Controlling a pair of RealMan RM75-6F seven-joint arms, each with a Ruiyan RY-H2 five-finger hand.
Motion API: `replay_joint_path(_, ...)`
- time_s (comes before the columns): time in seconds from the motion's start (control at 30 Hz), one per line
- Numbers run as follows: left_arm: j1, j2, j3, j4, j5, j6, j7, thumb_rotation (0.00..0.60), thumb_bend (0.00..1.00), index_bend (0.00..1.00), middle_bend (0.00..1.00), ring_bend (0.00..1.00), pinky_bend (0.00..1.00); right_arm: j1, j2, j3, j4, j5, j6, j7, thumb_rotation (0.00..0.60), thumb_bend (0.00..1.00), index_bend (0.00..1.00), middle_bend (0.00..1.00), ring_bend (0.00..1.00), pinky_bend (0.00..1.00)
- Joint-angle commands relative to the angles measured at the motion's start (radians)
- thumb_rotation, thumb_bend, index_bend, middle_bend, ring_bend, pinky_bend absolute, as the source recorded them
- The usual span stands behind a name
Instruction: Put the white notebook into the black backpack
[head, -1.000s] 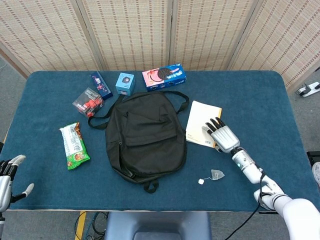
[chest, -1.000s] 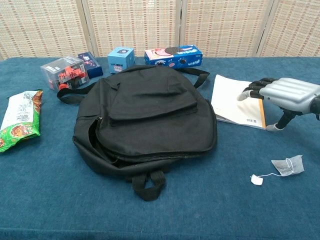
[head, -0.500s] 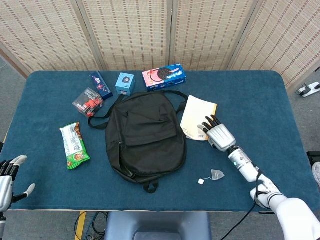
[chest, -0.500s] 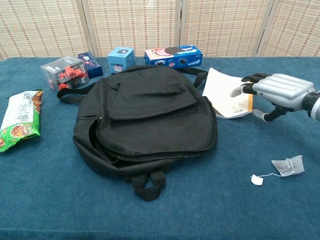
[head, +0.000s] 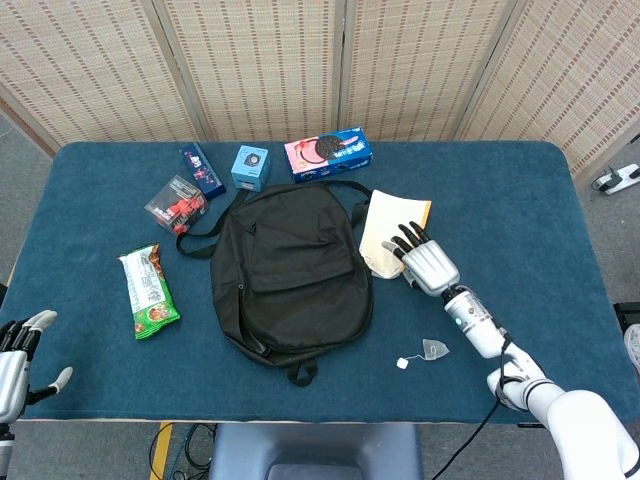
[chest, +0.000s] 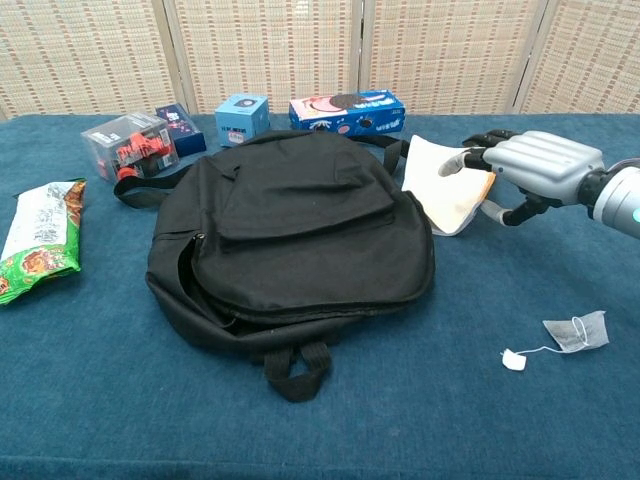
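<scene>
Right hand (head: 428, 265) had the white notebook (head: 388, 232) by its right edge, fingers (chest: 470, 159) laid over the cover, thumb reaching under as far as we could tell from the chest view. We judged it a light hold, more a slide-and-lift than a firm grip. Notebook sat tilted, its left edge up against the right side of the black backpack (head: 290, 275), its far corner near the shoulder strap (head: 352, 190).

Backpack lay flat on the counter (head: 520, 190), flap down. A zipper line showed along its left side, but we couldn't tell whether any compartment was open enough to take the notebook.

Left hand (head: 18, 360) was at the near left corner of the counter, fingers apart, holding nothing, well apart from the backpack.

Risks as we saw them:
- No visible opening on the notebook's side, so pushing on would likely just ride the notebook over the fabric or shove the bag.
- Thin cover could bend or slip out of a shallow hold if lifted from one edge.
- Strap could snag the far corner.
- Bag unanchored; we'd want the left hand holding it open.

Teabag (head: 433, 349) lay near the right forearm and a sweep could drag it. Snack packet (head: 148, 290) and small boxes (head: 250, 166) sat left and behind, clear of the path.
</scene>
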Motion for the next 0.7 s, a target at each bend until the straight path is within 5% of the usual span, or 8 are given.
replay_joint_path(0.03,-0.001,0.000,-0.001,-0.001,-0.001,-0.001,0.000,0.600,0.24,0.18,0.15,0.13,0.07,0.010,0.003,0.007,-0.015,0.006,-0.010,-0.013,0.600,0.39,0.18,0.20,0.03,0.02)
replay_joint_path(0.7,-0.007,-0.002,-0.003,-0.009,-0.002,-0.006,0.006,0.600,0.24,0.18,0.15,0.13,0.07,0.031,0.018,0.032,-0.042,0.052,-0.067,-0.036,0.600,0.19,0.38,0.28,0.04,0.02)
